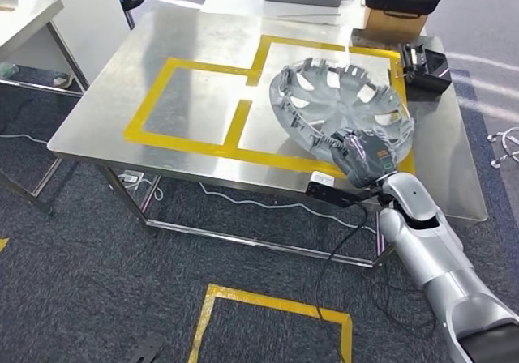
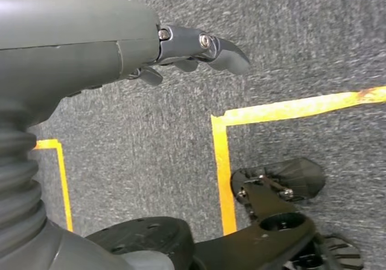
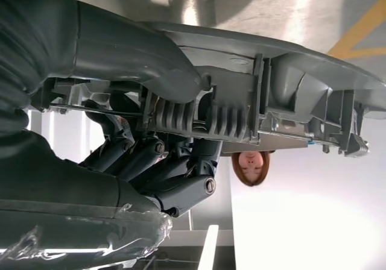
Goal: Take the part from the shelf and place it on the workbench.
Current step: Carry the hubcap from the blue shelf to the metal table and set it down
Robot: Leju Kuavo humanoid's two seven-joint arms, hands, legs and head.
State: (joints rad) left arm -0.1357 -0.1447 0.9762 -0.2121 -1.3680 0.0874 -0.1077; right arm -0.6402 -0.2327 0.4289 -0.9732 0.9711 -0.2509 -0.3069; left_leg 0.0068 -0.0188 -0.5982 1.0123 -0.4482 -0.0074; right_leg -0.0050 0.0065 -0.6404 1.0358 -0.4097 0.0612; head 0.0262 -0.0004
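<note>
Your right hand (image 1: 366, 157) grips the near rim of the grey plastic wheel cover (image 1: 340, 104), thumb under the rim, fingers (image 3: 150, 155) curled over the top. The cover sits tilted over the yellow-taped steel workbench (image 1: 183, 47), near its front right edge. Judged from this, only lowering and release remain. Your left hand (image 2: 136, 47) hangs empty, fingers loosely apart, over the carpet.

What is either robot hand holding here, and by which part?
The right robot hand grips the grey wheel cover by its near rim, over the workbench. The left robot hand holds nothing.
</note>
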